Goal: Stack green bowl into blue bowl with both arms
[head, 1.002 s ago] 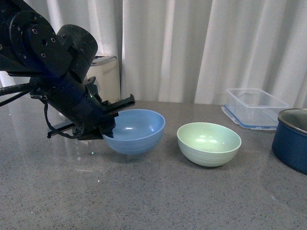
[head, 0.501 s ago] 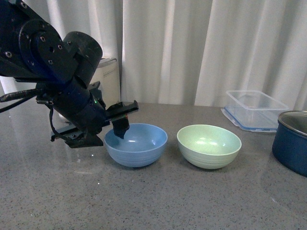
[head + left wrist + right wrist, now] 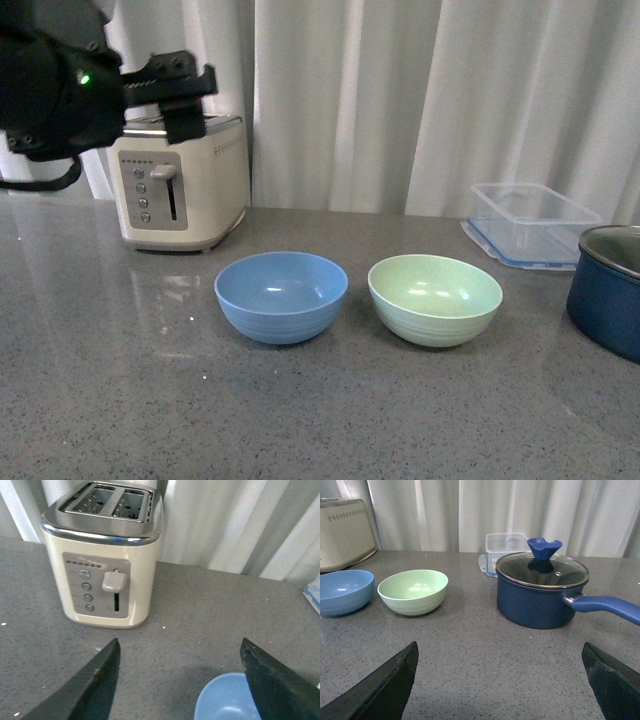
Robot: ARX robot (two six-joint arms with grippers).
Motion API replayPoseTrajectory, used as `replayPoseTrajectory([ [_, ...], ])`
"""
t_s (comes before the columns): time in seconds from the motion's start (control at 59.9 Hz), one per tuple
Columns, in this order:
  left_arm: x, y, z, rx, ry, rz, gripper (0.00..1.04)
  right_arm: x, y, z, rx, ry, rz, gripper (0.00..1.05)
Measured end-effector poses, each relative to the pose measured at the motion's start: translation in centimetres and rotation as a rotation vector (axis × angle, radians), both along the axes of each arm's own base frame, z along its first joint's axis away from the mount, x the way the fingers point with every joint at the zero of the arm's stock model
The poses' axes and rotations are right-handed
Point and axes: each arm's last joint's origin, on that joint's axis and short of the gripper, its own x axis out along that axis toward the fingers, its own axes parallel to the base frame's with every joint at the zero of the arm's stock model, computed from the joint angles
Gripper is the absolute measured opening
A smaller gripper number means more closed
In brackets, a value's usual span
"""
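Up goes the left arm's black claw [image 3: 178, 95], off the rim and away to the upper left, jaws apart and empty. The light sky-blue round matte bowl [image 3: 281, 297], tipped up a second ago, now sits level on the grey speckled bench [image 3: 300, 420]. The cream toaster [image 3: 185, 185] behind it is uncovered again.

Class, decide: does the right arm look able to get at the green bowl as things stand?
Probably yes. The right claw is open, the green bowl sits ahead of it with only bare counter between, and the lidded navy pot stands off to the side.
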Motion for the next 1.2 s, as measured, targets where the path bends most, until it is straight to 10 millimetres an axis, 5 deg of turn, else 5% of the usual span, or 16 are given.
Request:
replayPoseTrajectory([
  [0.384, -10.1, 3.9, -6.9, 0.089, -0.040, 0.011, 0.03, 0.0, 0.0, 0.0, 0.000, 0.000, 0.000, 0.95],
  [0.919, -18.6, 6.4, -11.1, 0.098, -0.034, 0.013, 0.04, 0.0, 0.0, 0.0, 0.000, 0.000, 0.000, 0.95],
  [1.203, -20.9, 6.4, -11.9, 0.098, -0.034, 0.013, 0.04, 0.0, 0.0, 0.0, 0.000, 0.000, 0.000, 0.95],
])
